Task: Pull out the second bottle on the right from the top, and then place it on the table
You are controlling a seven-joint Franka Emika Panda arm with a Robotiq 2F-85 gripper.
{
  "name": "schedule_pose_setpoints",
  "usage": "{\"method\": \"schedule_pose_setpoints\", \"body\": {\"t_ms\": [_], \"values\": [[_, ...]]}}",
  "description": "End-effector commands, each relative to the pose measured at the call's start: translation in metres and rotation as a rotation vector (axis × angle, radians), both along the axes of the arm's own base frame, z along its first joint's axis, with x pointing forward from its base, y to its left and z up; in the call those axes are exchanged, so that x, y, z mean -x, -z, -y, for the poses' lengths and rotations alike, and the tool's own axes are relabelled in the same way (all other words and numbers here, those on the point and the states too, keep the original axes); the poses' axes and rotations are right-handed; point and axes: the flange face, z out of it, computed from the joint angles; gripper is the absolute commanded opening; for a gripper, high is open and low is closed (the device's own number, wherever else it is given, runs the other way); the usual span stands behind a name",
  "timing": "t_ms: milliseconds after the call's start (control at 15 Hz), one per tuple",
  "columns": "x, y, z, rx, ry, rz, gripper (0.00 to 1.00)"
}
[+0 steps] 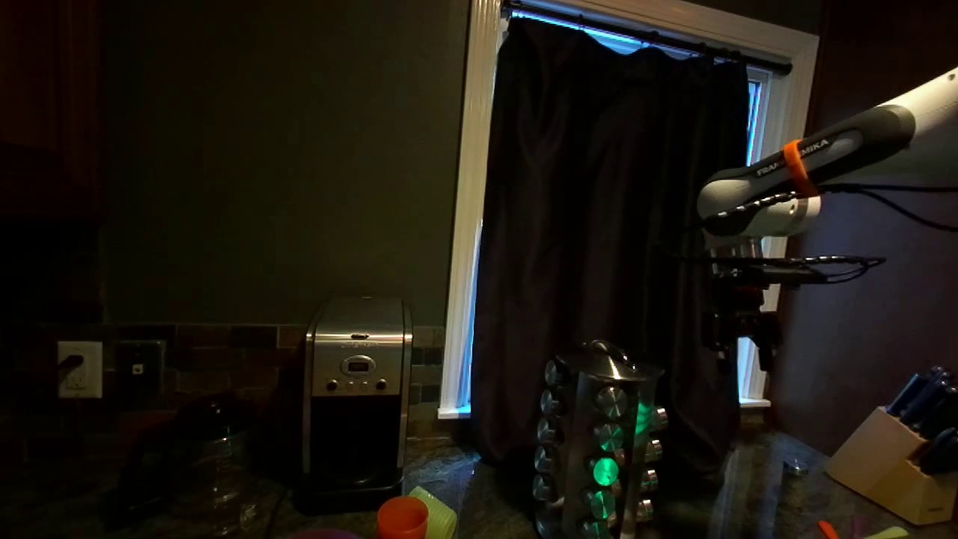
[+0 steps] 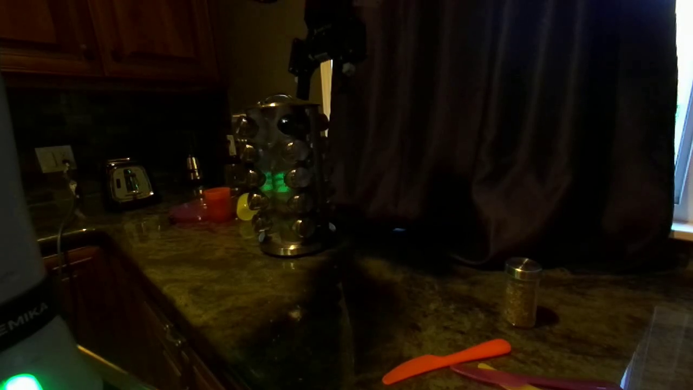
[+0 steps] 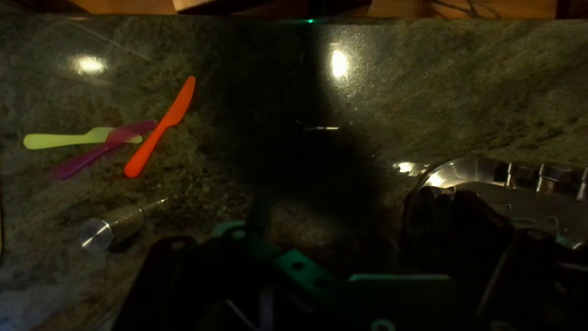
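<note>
A round metal rack (image 1: 591, 449) stands on the dark table (image 2: 216, 271), with the silver lids of several bottles facing outward in columns. In an exterior view the top round of a front column (image 2: 294, 124) looks darker than the lids below; I cannot tell if that slot is empty. One glass bottle (image 2: 522, 300) with a silver lid and brownish contents stands upright on the table, away from the rack. My gripper (image 1: 746, 363) hangs in the air, apart from rack and bottle, jaws spread around nothing. In the wrist view the right finger (image 3: 477, 211) overlaps the rack's rim.
An orange knife (image 2: 446, 362), a purple knife (image 3: 92, 158) and a yellow-green knife (image 3: 55, 140) lie near the loose bottle. A coffee maker (image 1: 359, 352), an orange cup (image 1: 403, 518) and a knife block (image 1: 891, 471) stand around. Behind hangs a dark curtain (image 2: 460, 135).
</note>
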Motion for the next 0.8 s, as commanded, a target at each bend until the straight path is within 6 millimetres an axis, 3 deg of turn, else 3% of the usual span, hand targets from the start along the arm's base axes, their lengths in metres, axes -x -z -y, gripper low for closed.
{"method": "schedule_pose_setpoints", "body": {"t_ms": [0,733], "values": [[-0.014,0.014,0.020,-0.098,0.130,-0.101,1.00],[-0.011,0.045,0.069,-0.362,0.556,-0.257,1.00]]}}
